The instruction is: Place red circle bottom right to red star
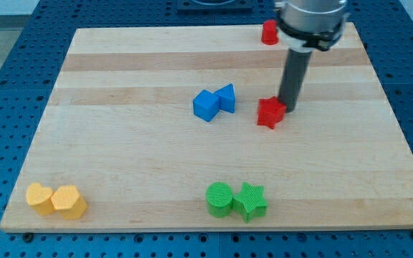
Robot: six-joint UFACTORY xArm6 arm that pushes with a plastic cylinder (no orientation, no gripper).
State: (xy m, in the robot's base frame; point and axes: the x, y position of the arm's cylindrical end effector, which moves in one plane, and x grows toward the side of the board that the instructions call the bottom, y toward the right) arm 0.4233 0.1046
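Note:
The red star lies right of the board's middle. The red circle stands at the view's top edge of the board, straight above the star and far from it. My tip rests on the board just right of the red star, touching or nearly touching its right side. The rod rises from there to the arm's grey head at the view's top.
A blue cube and a blue triangle sit together left of the star. A green circle and green star lie at the bottom middle. A yellow heart and yellow hexagon lie at the bottom left. The wooden board is bounded by a blue frame.

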